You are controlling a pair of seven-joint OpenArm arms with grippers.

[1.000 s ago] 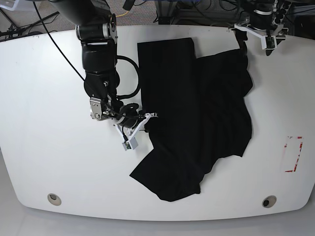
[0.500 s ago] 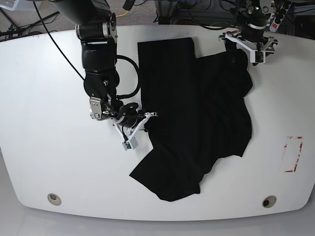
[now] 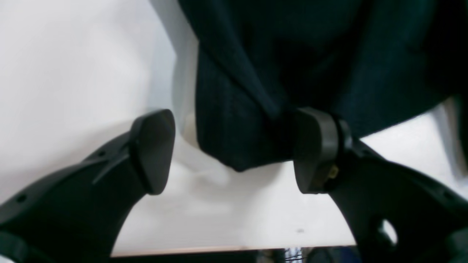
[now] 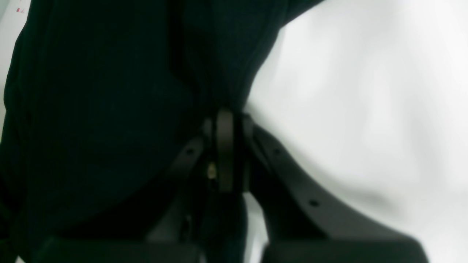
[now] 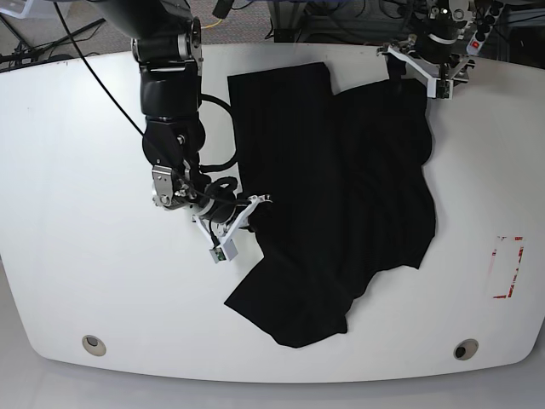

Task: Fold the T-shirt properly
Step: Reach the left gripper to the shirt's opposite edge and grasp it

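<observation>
Right gripper is clamped tight on a pinch of the black T-shirt; in the right wrist view its two dark pads meet with cloth bunched between them. In the base view this gripper sits at the shirt's edge on that view's left, near the middle of the white table.

Left gripper stands wide apart at the far edge of the table. In the left wrist view a rounded corner of the shirt lies between its pads; one pad is above the fabric, the other stands clear of it over bare tabletop. The base view places this gripper at the shirt's far corner on that view's right.

The shirt lies spread and rumpled across the middle of the table, with one flap reaching toward the near edge. No print or writing on it can be seen.

A small rectangular marking with red edges sits on the table at the base view's right; any lettering there is too small to read.
</observation>
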